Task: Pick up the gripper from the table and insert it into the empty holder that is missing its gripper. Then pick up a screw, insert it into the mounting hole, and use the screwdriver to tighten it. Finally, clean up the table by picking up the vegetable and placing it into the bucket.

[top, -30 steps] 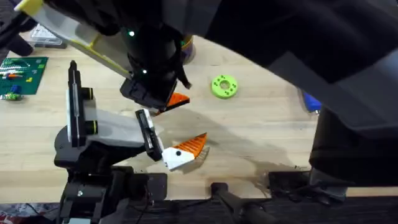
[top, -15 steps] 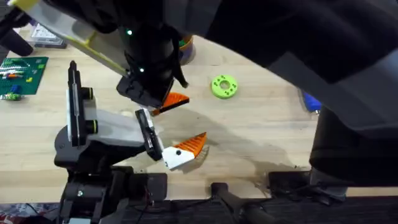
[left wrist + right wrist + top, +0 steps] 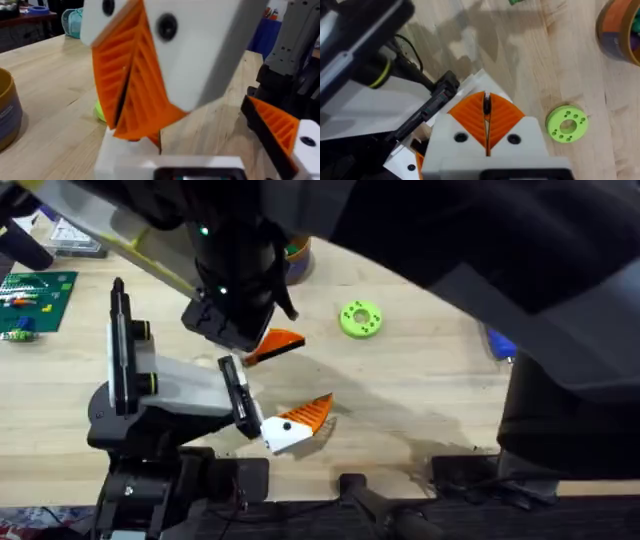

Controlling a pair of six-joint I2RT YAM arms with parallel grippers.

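My right gripper (image 3: pixel 486 95) hangs fingers-down over the left arm's wrist, its orange ribbed pads shut on a thin dark screw (image 3: pixel 486 103). From the left wrist view the right gripper (image 3: pixel 136 134) comes down from above, and the screw (image 3: pixel 159 141) touches a white block (image 3: pixel 150 160). My left gripper (image 3: pixel 300 422) lies low near the table's front. Beside the block stands a white piece with an orange pad (image 3: pixel 275 127); I cannot tell whether it is the task's gripper. The blue screwdriver (image 3: pixel 500 343) peeks from under the right arm. The bucket (image 3: pixel 298 255) stands behind. The vegetable just shows at the top edge of the right wrist view.
A green round disc (image 3: pixel 360 319) lies on the wood right of the grippers. A green board with small parts (image 3: pixel 35 300) sits at the far left. The raised right arm (image 3: pixel 480 260) covers the table's right side.
The right gripper has drifted a little to the left over the left arm's wrist. The left arm has not moved.
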